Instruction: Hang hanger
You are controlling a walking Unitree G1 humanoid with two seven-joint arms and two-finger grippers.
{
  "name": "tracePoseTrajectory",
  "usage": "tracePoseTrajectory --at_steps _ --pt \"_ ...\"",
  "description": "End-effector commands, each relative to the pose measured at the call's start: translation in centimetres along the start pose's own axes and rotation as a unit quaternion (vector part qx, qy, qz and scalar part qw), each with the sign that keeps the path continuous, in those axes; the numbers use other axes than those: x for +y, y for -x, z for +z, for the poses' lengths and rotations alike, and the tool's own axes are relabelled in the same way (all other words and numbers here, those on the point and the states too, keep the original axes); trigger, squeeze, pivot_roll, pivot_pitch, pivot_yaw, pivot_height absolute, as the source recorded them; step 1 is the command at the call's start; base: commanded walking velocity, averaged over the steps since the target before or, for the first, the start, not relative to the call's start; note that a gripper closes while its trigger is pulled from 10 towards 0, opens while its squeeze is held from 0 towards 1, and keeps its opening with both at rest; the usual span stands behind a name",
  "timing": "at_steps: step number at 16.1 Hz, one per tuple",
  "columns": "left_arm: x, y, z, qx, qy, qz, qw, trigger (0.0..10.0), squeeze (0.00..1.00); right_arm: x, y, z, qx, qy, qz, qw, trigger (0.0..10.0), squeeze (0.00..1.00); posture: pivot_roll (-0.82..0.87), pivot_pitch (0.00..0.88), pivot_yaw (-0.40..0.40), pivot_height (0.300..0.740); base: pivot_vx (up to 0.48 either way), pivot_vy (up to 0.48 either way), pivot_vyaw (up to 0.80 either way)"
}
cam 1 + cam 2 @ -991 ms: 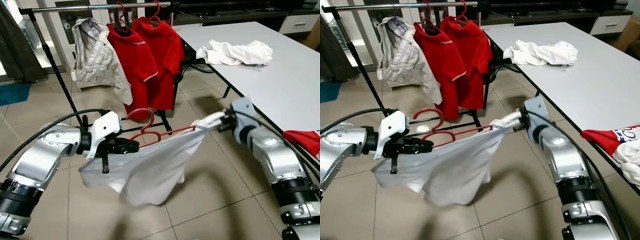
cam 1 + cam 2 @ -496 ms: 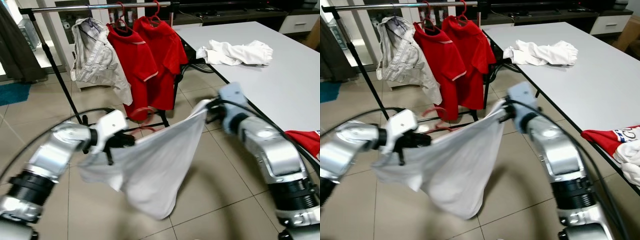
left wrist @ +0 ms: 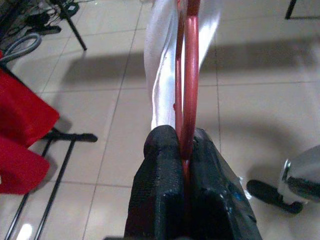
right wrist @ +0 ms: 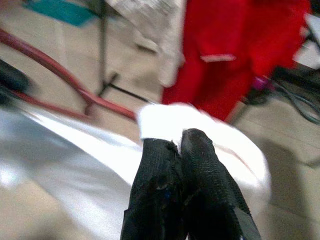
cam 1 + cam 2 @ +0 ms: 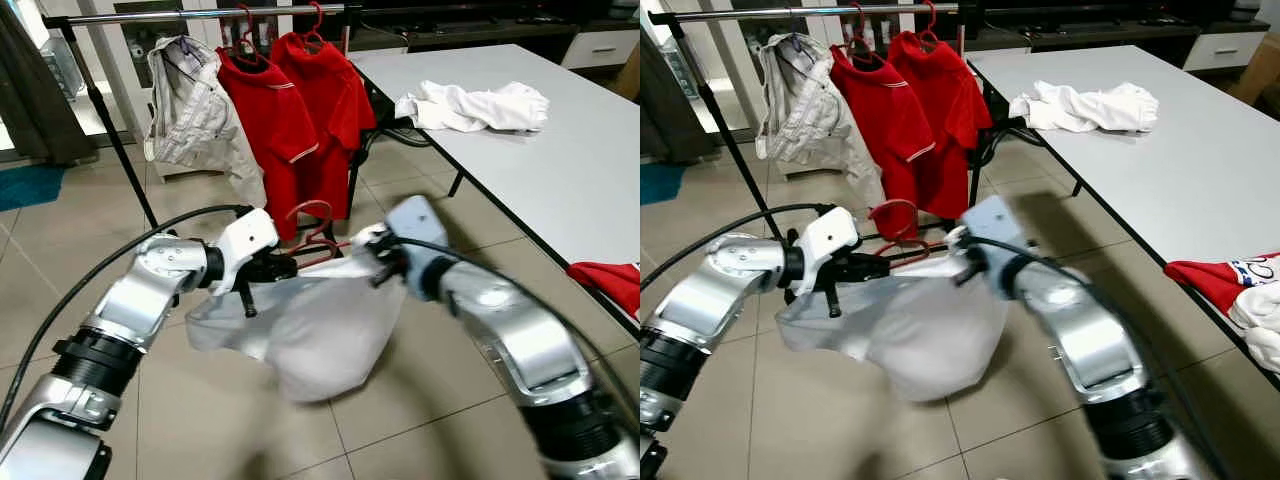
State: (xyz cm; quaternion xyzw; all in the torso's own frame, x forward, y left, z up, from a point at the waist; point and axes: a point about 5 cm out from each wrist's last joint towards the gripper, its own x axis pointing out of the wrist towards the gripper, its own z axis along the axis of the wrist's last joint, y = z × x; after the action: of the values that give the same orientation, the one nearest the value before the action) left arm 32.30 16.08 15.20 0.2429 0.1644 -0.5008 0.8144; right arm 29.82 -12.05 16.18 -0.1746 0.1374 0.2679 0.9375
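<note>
Here the left wrist view settles what the head views blur: the left gripper (image 3: 186, 150) is clamped tight on the red hanger (image 3: 189, 75), which carries the white shirt (image 5: 320, 330) above the floor, short of the clothes rail (image 5: 200, 15). The right gripper (image 4: 180, 142), fingers pressed together, seems to pinch the shirt's edge.

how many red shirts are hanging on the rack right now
2. One red shirt hangs beside the beige garment; the other red shirt hangs just right of it. More could be hidden behind them.
</note>
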Motion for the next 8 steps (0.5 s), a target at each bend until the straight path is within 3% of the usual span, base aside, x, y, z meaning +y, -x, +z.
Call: tracePoseTrajectory --at_steps 1,4,6,8 --pt "0.5 1.0 0.3 -0.006 -0.010 0.009 1.000 0.0 0.00 -1.9 0.4 -1.0 0.028 0.016 -0.039 0.999 0.0 0.00 -0.12 0.000 0.022 0.740 0.000 0.000 0.00" --pt "0.0 1.5 -0.1 0.000 -0.010 -0.016 1.000 0.0 0.00 -4.4 0.9 -1.7 0.050 0.028 -0.087 0.995 0.0 0.00 -0.12 0.000 0.017 0.740 0.000 0.000 0.00" --pt "-0.4 1.5 -0.1 -0.004 -0.011 -0.032 0.999 0.0 0.00 -4.5 0.9 -1.4 0.045 0.027 -0.085 0.995 0.0 0.00 -0.12 0.000 0.016 0.740 0.000 0.000 0.00" --pt "-0.6 1.2 0.2 -0.007 -0.014 -0.042 0.999 0.0 0.00 -3.2 0.5 -1.2 0.041 0.028 -0.055 0.997 0.0 0.00 -0.12 0.000 0.017 0.740 0.000 0.000 0.00"
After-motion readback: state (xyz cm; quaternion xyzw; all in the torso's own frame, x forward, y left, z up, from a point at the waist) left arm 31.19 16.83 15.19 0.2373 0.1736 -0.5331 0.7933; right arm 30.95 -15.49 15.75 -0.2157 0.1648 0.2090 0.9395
